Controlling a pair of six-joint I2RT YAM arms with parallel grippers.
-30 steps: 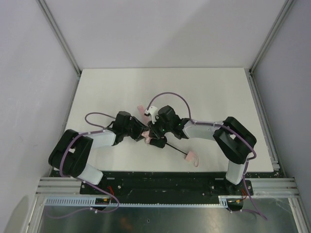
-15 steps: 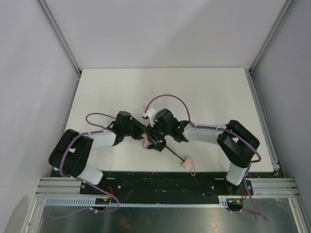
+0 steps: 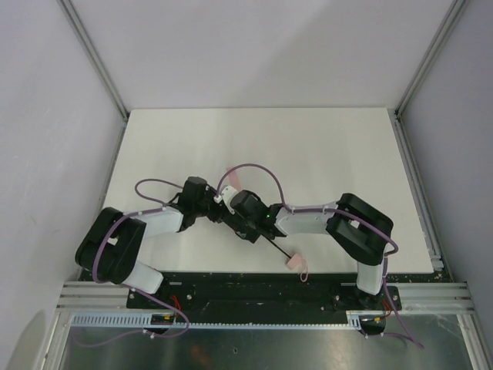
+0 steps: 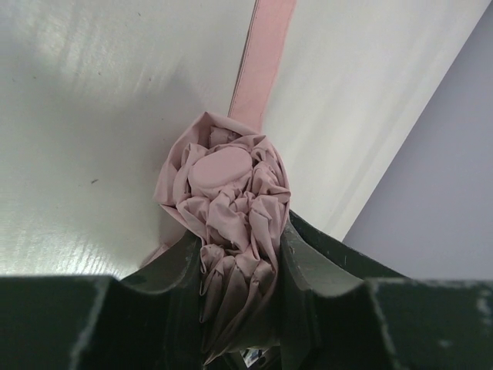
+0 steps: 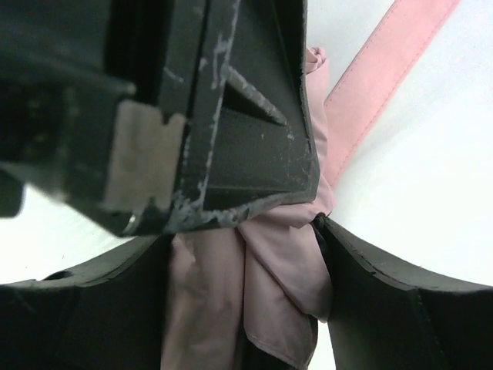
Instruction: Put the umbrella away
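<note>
The umbrella (image 4: 227, 185) is a pale pink bundle of bunched fabric, and my left gripper (image 4: 239, 243) is shut on it just behind its rounded end. My right gripper (image 5: 243, 231) is open, its jaws standing on either side of the same pink fabric (image 5: 262, 293), right against a left finger (image 5: 231, 116). From above, both grippers (image 3: 218, 210) (image 3: 233, 206) meet over the bundle and hide most of it. The thin black shaft (image 3: 276, 245) runs out to the small pink handle (image 3: 294, 260) and strap loop (image 3: 303, 270).
A flat pink closing strap (image 4: 262, 62) lies on the white table (image 3: 323, 146) beyond the bundle. Grey walls close in the table on three sides. The arm bases sit at the near edge.
My right gripper let go and opened, turning and lowering a little beside the left gripper. My left gripper closed on the fabric. The handle shifted slightly left and nearer.
</note>
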